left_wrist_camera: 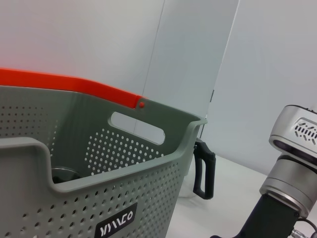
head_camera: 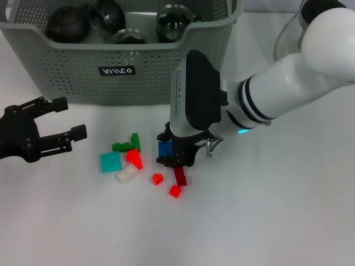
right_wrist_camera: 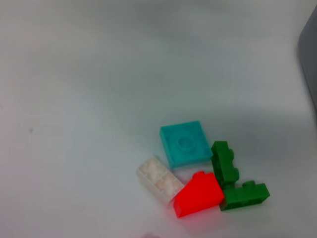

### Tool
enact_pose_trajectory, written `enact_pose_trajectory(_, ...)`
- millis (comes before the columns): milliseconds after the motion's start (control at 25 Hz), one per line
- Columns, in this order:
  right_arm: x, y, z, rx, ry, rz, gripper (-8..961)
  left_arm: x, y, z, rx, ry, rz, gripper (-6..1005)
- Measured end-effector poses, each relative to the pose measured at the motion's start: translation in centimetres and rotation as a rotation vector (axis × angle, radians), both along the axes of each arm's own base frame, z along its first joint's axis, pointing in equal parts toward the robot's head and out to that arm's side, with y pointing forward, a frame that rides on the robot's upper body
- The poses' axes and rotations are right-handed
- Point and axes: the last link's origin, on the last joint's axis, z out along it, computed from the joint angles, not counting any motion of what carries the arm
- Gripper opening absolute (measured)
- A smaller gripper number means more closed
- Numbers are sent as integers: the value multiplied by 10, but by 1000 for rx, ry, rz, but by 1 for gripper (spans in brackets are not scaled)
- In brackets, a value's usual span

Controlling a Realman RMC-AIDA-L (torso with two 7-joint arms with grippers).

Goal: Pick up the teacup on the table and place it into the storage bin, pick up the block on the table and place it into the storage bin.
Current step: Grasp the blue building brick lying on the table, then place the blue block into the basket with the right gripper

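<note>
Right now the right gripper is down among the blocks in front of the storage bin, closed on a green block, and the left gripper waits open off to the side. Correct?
Not quite. The head view shows the block between the right gripper's fingers is blue, not green; the green blocks lie untouched on the table. The rest holds: it is in front of the storage bin, and the left gripper waits open aside.

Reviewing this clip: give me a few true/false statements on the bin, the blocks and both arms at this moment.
1. The right gripper is shut on a blue block. True.
2. The left gripper holds a teacup. False: its jaws are open and empty.
3. The storage bin is empty. False: dark round items lie inside.
4. A teal block lies on the table. True.
5. All loose blocks are red. False: green block and white block too.
</note>
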Motion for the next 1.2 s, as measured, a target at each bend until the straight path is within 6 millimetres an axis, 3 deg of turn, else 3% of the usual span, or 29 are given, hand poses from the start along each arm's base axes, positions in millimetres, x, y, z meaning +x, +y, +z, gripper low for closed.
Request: enact_pose_trajectory(1200,-8,3,9,-3,26,-13,425,-2,0,4,5,10,1,862)
